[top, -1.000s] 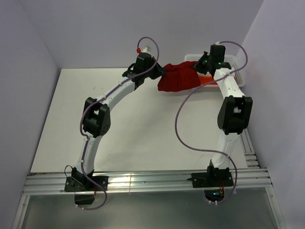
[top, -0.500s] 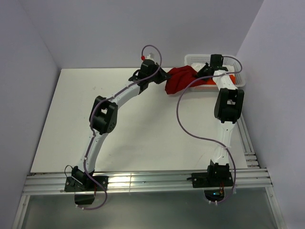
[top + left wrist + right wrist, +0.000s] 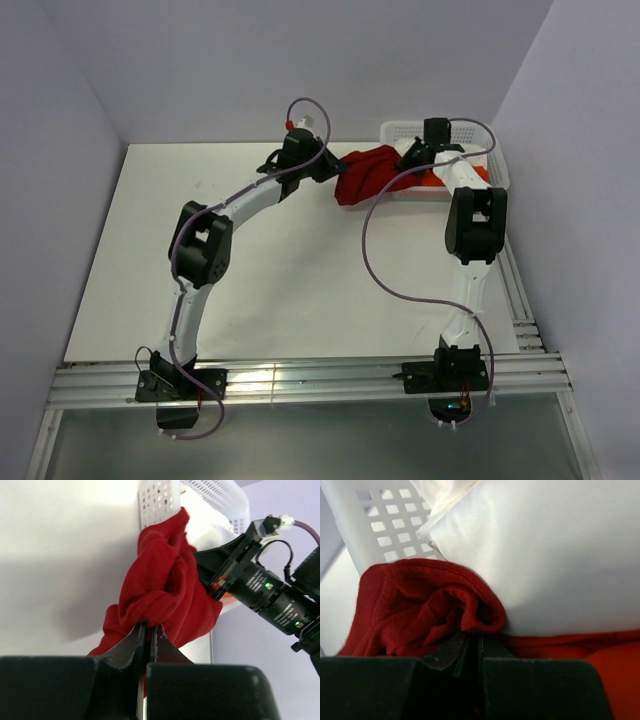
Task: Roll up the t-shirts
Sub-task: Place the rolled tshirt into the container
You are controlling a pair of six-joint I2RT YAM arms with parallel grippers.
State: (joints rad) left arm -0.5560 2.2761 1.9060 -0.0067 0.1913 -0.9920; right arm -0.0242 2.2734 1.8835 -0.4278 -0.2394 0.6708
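T-shirt (image 3: 362,175), crimson, bunched at one o'clock, half over white basket (image 3: 392,130) rim; left jaws and right jaws both pinched on it. Best lift clear together, spread flat on surface (image 3: 260,270).

A robot lab cell: bare pale walls (image 3: 300,60) around a white table (image 3: 300,270), arms (image 3: 250,198) bolted to an aluminium rail (image 3: 320,384).

No text, brand or number can be read in any view. The right wrist housing (image 3: 265,587), beyond the left gripper (image 3: 148,632), perhaps carries small marks, too blurred to read.
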